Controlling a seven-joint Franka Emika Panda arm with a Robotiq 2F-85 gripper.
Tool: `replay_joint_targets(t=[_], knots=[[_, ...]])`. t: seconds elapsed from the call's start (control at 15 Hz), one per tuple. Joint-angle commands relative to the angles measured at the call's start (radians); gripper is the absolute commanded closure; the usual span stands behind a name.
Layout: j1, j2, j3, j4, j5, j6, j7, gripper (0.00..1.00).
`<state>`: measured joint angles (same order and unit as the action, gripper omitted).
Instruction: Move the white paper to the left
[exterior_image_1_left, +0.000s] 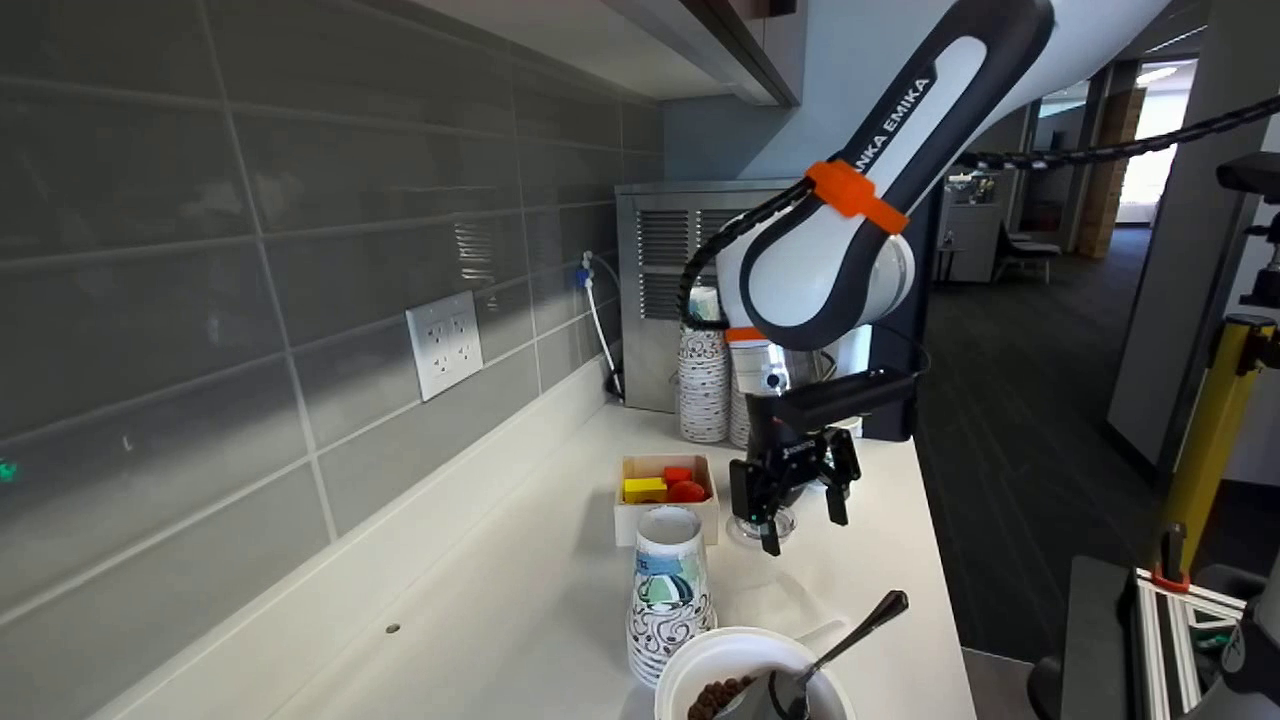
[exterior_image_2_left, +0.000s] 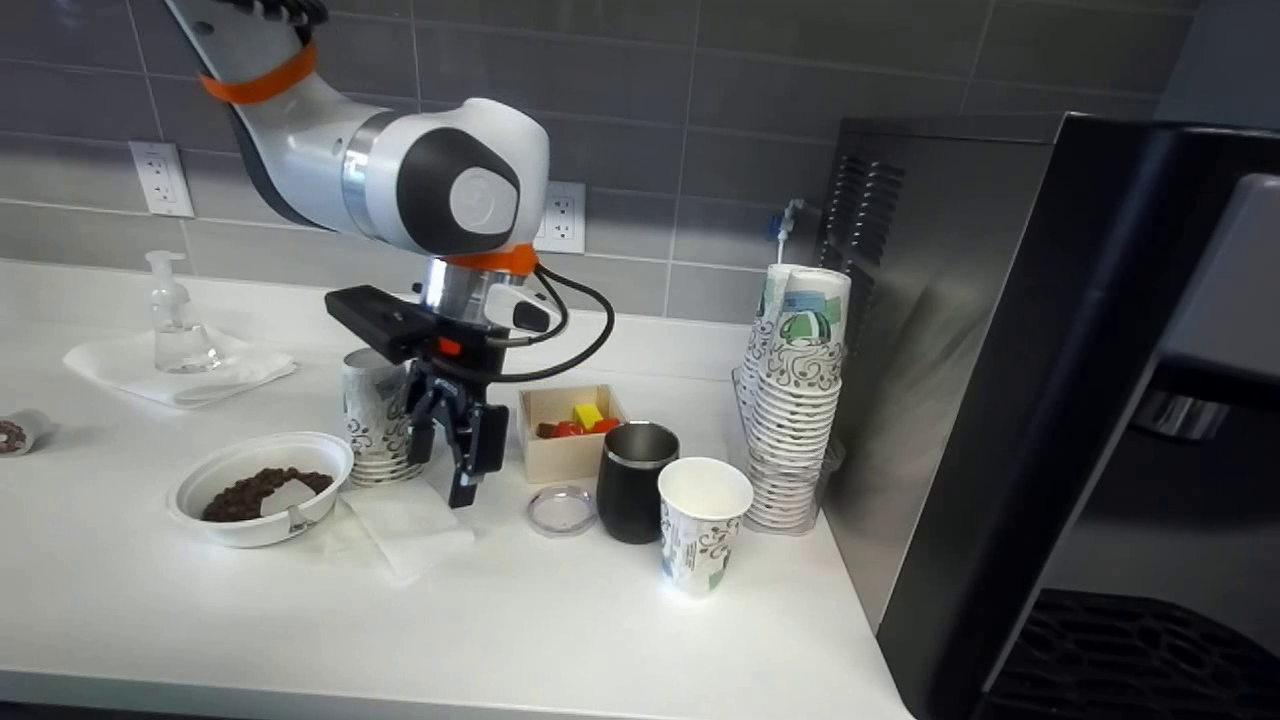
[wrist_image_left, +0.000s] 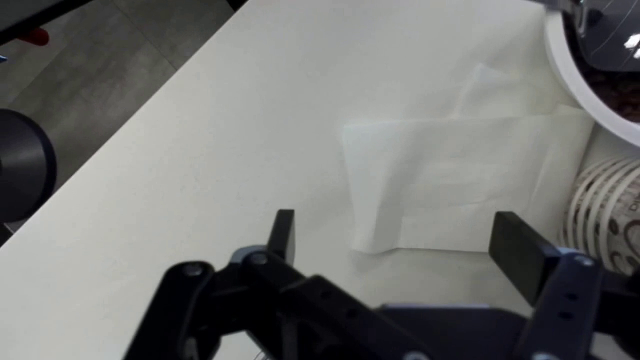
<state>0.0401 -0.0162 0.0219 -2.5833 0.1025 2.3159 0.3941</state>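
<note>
A thin, creased white paper sheet (wrist_image_left: 465, 190) is seen lying on the white table (wrist_image_left: 200, 165), below the black two-fingered end effector (exterior_image_1_left: 803, 530); in the wrist view it is framed between and beyond the fingertips (wrist_image_left: 522, 255), which are held spread well apart. From the paper toward the table's front edge, a wide stretch of plain surface is shown; by that edge the wrist view is crossed diagonally, with grey floor (wrist_image_left: 135, 65) beyond. On the paper's side away from the end effector, room is narrowed by a round white bowl (exterior_image_2_left: 235, 532) of brown pieces (exterior_image_2_left: 245, 500); whether bowl and paper touch cannot be told. Toward the grey tiled wall (exterior_image_2_left: 620, 120), the paper is bordered by a stack of patterned paper cups (exterior_image_1_left: 668, 590). On the end effector's opposite side, a round clear lid (exterior_image_2_left: 562, 512) and a black tumbler (exterior_image_2_left: 632, 500) are set near each other. The white-and-black arm (exterior_image_1_left: 805, 265) is angled down from above, its wrist bent so that the fingers are pointed at the table. In an exterior view, "NKA EMIKA" can be read on it, the beginning being cut off at an orange band (exterior_image_1_left: 850, 197).
</note>
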Motion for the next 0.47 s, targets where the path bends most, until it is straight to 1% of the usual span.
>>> replay_joint_targets(t=[0.0, 0.2, 0.4], knots=[[-0.009, -0.156, 0.008, -0.075, -0.047, -0.017, 0.054, 0.0], [-0.023, -0.232, 0.017, -0.103, -0.058, -0.023, 0.068, 0.0], [-0.035, -0.28, 0.026, -0.117, -0.056, -0.029, 0.063, 0.0]])
